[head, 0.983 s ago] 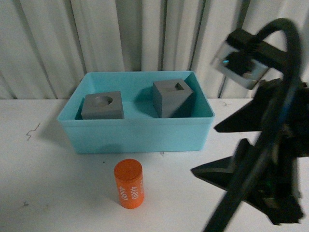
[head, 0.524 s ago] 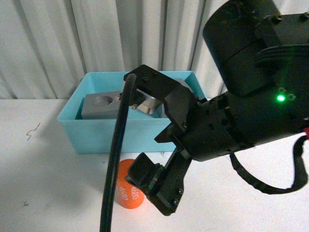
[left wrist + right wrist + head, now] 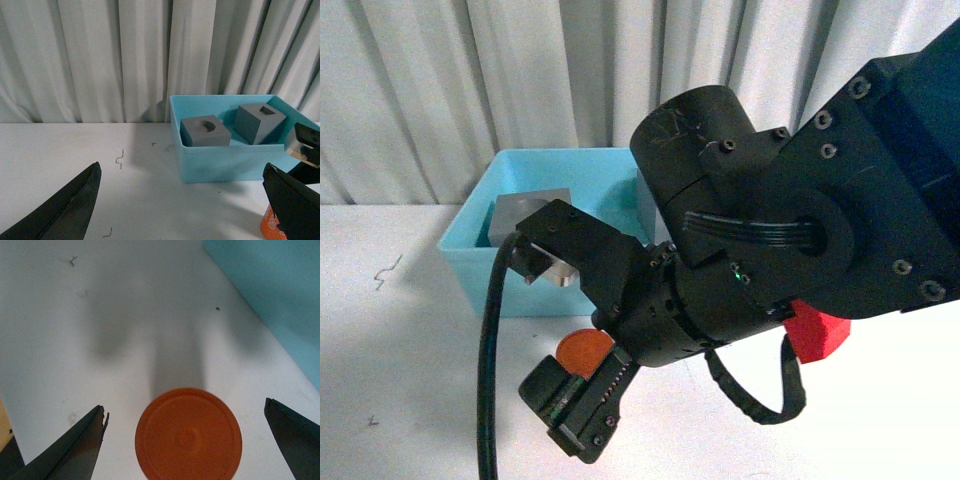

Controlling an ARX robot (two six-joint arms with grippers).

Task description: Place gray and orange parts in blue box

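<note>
The orange cylinder [image 3: 188, 435] stands upright on the white table, in front of the blue box [image 3: 225, 160]. My right gripper [image 3: 185, 406] is lowered open around it at a slant, one finger on each side, not touching. Both gray blocks sit inside the box: the one with a round recess [image 3: 205, 132] and the one with a square hole [image 3: 259, 121]. My left gripper [image 3: 182, 210] is open and empty over bare table, off to the box's left. In the front view only the cylinder's top [image 3: 585, 352] and the box's left part [image 3: 480, 250] show.
My right arm [image 3: 760, 250] fills most of the front view and hides the box's right half. A pleated white curtain [image 3: 100, 60] hangs behind the table. A corner of the box [image 3: 280, 300] lies close beside the right gripper.
My right arm swung in from the right edge to the orange cylinder and now covers much of the box. The cylinder and blocks have not moved.
</note>
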